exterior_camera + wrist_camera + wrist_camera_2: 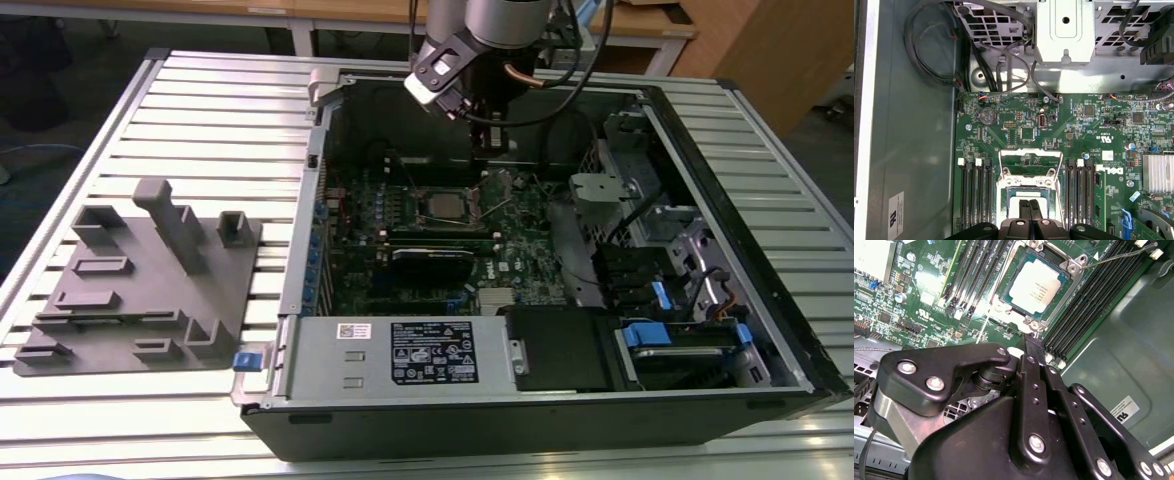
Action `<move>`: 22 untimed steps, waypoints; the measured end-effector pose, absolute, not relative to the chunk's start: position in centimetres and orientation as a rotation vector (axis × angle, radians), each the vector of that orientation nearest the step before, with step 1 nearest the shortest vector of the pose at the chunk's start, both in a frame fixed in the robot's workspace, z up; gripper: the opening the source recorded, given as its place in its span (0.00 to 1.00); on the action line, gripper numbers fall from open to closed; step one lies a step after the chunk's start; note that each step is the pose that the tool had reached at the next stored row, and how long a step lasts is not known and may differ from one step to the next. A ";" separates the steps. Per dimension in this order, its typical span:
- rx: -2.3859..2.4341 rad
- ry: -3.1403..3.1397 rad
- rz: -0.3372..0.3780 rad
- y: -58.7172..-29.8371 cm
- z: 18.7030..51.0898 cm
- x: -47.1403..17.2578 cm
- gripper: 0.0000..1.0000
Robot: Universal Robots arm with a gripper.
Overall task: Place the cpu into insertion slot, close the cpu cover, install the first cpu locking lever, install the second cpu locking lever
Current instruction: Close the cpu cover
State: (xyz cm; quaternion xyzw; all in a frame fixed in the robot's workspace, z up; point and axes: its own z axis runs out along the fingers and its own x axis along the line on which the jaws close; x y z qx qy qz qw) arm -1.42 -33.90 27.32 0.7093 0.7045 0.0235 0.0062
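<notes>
Second wrist view: closed gripper (1033, 342) nr faintly printed cpu (1035, 287).

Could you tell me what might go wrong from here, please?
The shut tool is close to the cover's edge; a slip could scrape the cpu or the board. A lever stands raised and unlatched, so the cover may lift or the wire may snag the tool.

I see a black printed label (431, 352) mid-top of the power supply (334, 365), a white sticker (896, 215) near a corner of the case panel (914, 150), white lettering (1110, 170) on the motherboard (1019, 117), and faint print on the cpu (1035, 287); none that I can read off.
</notes>
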 end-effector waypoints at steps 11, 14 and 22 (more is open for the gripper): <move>2.220 2.205 0.074 -33.9 27.3 -1.3 0.11; 2.220 2.205 0.074 -33.9 27.3 -1.2 0.11; 2.220 2.205 0.074 -33.9 27.3 -0.3 0.11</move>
